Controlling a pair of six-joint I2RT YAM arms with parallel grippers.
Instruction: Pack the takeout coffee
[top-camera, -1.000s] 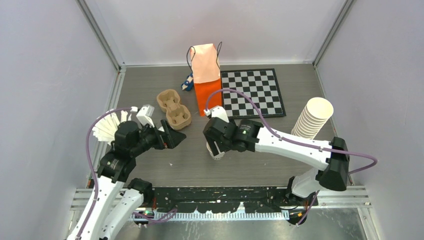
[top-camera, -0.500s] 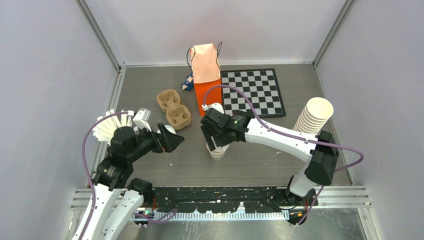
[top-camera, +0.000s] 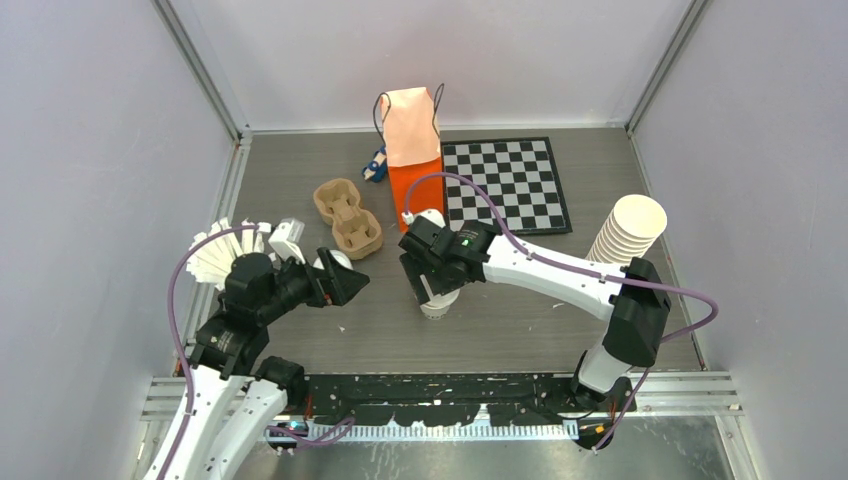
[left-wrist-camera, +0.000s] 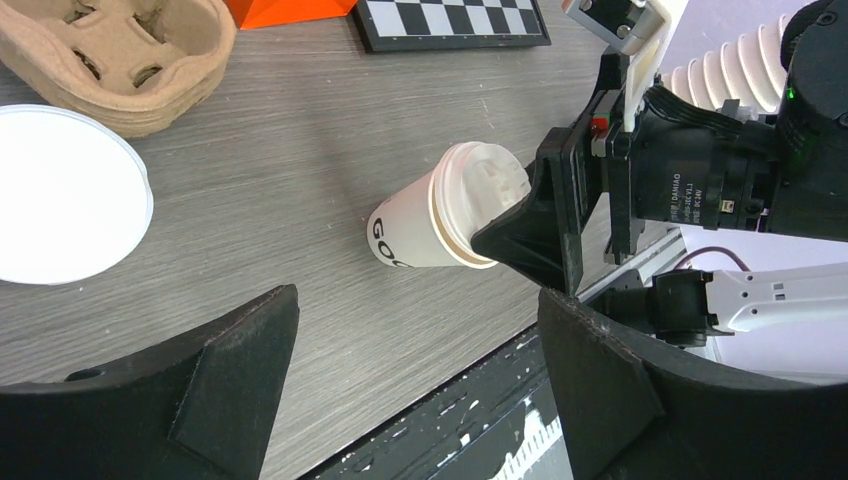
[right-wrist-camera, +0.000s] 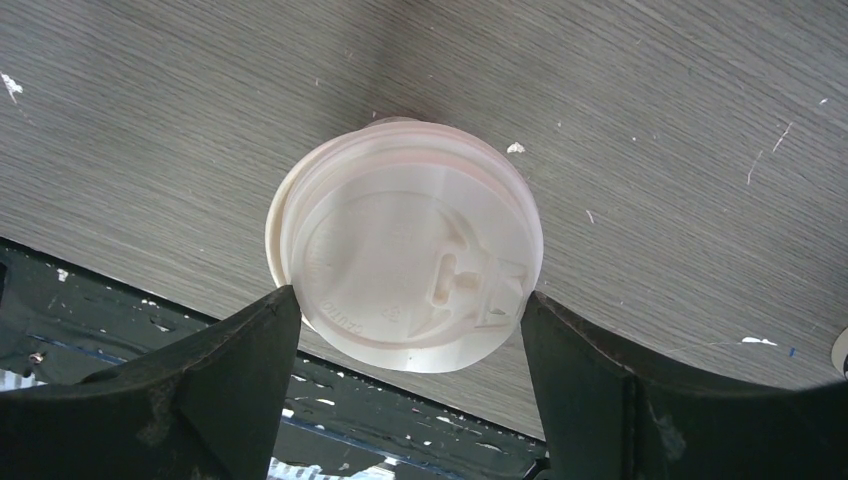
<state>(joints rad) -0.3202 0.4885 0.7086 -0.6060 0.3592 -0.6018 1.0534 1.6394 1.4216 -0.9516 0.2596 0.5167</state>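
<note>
White paper with a white plastic sip lid: the takeout coffee (right-wrist-camera: 405, 260) stands upright on the grey wood-grain desk (top-camera: 300, 170), about midway between the left and right edges and closer to the near edge than the far one. The right claw (right-wrist-camera: 408, 302) points down over it, one black finger at each side of the lid's rim. The fingers sit so close to the rim that I cannot tell whether they press it or stand just clear.

The left claw (top-camera: 350, 282) hangs above the desk to the left of the cup, well apart from it, its fingers spread wide with nothing between them. A loose round white lid (left-wrist-camera: 60, 195) lies flat near it, beside the brown pulp cup carriers (top-camera: 348, 215).

The orange paper bag (top-camera: 413, 175) stands upright toward the far edge, with a black-and-white checkerboard (top-camera: 505, 185) just to its right. A leaning stack of lidless white cups (top-camera: 625, 238) is at the right edge, and a fanned bunch of thin white sticks at the left edge.
</note>
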